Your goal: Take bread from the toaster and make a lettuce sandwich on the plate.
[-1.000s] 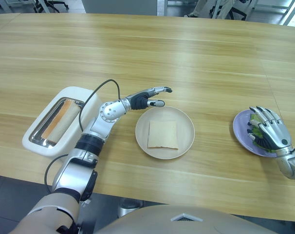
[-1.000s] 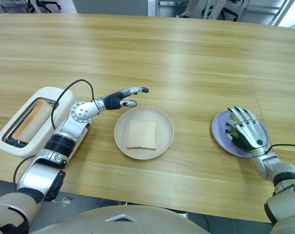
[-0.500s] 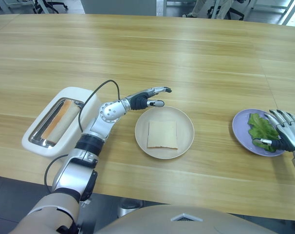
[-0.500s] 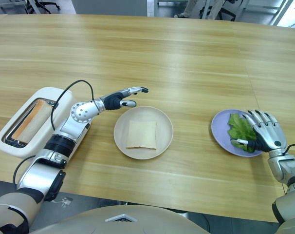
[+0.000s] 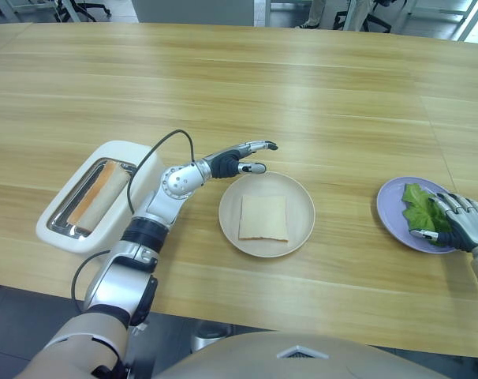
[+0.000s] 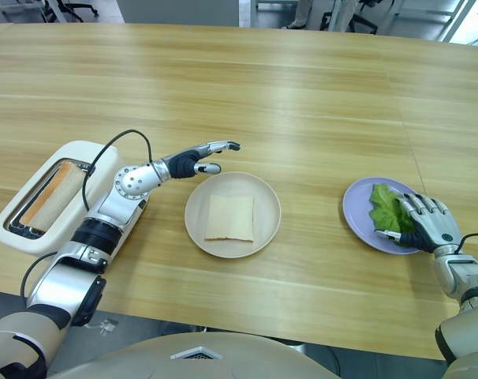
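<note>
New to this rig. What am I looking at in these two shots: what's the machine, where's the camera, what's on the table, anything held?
It is a humanoid robot with two arms that end in many-fingered hands. Both pictures come from one stereo camera on its head, looking down at the wooden table, so they show the same scene from slightly different spots. On the table are a white toaster with a bread slice in its slot, a beige plate with a second slice lying flat on it, and a purple plate with a lettuce leaf. The left hand is open beside the beige plate's far left rim, holding nothing. The right hand is open over the lettuce leaf's right part, and the leaf lies on the purple plate.
</note>
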